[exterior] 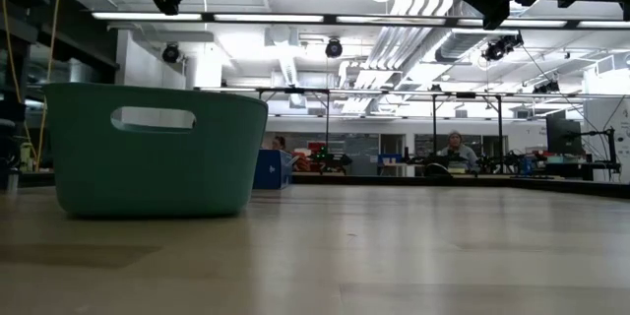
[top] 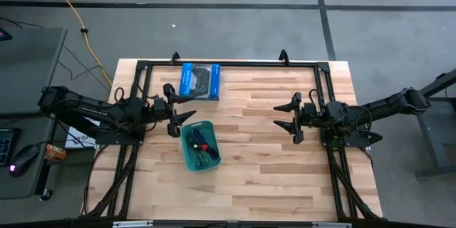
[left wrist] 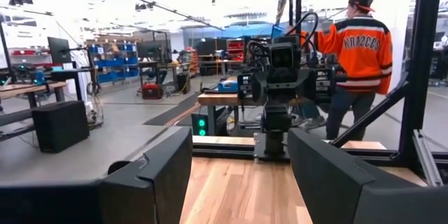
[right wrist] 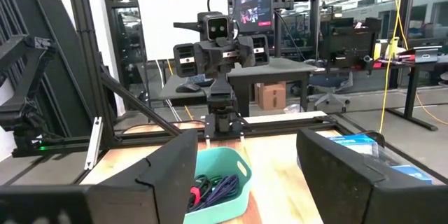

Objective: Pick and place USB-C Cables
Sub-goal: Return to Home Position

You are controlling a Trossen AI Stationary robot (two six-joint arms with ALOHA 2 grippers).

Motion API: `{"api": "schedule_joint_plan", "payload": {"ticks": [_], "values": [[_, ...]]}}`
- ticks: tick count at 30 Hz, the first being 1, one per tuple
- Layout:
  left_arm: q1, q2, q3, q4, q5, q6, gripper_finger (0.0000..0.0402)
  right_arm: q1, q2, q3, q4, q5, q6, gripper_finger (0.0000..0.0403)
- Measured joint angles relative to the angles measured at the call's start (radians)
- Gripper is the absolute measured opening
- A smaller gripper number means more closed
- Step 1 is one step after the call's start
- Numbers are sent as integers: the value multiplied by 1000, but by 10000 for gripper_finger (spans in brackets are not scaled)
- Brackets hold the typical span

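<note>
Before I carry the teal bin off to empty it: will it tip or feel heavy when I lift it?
Probably stable: the bin sits flat on a broad base, with a handle slot. Likely light: it holds only a few thin cables. Those lie loosely tangled, so may slide if tilted.

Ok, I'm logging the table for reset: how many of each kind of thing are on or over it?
Teal bin: 1
Blue box: 1
Arms: 2 (left arm, right arm)
Total: 4, plus tangled cables in the bin, uncountable here.
</note>
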Motion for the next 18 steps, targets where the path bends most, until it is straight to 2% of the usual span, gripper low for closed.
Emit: {"api": "schedule_joint_plan", "payload": {"ticks": [18], "values": [[0,0,0,0,-6,9,214,0,0,0,0,0,-3,236]]}}
